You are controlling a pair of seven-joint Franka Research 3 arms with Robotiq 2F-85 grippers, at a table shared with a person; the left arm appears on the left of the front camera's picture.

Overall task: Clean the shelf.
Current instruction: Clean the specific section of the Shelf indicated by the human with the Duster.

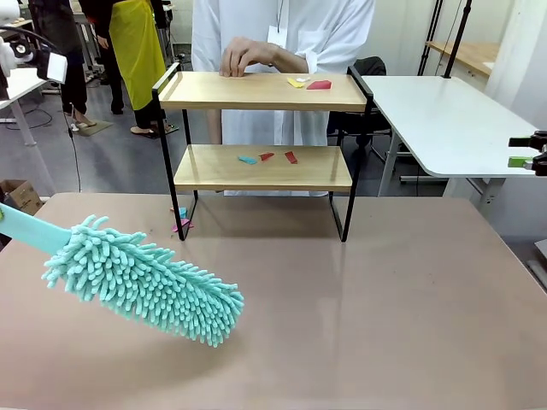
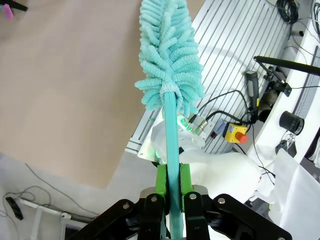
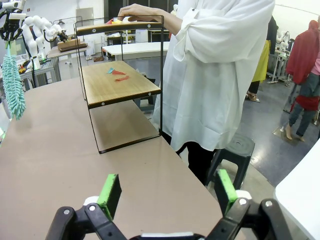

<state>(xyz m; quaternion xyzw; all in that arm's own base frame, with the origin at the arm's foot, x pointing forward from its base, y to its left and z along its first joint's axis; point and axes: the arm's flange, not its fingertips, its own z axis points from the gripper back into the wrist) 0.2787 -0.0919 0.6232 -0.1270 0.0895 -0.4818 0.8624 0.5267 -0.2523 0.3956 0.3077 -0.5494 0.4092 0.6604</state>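
Shelf [image 3: 120, 85] well ahead of right pincer [image 3: 167, 192]

**Fig. My two grippers: one clamped, one spread**

Left: my left gripper [image 2: 173, 176] has its jaws closed on the turquoise duster handle [image 2: 171, 140]. Its green pads [image 2: 161, 181] press flat against either side of the handle, and the black finger links are folded inward beneath them.

Right: my right gripper [image 3: 167, 192] holds its jaws wide apart, the pads facing each other with nothing between them. In the front view it hangs at the far right edge, raised above table height, with its fingers pointing toward my left.
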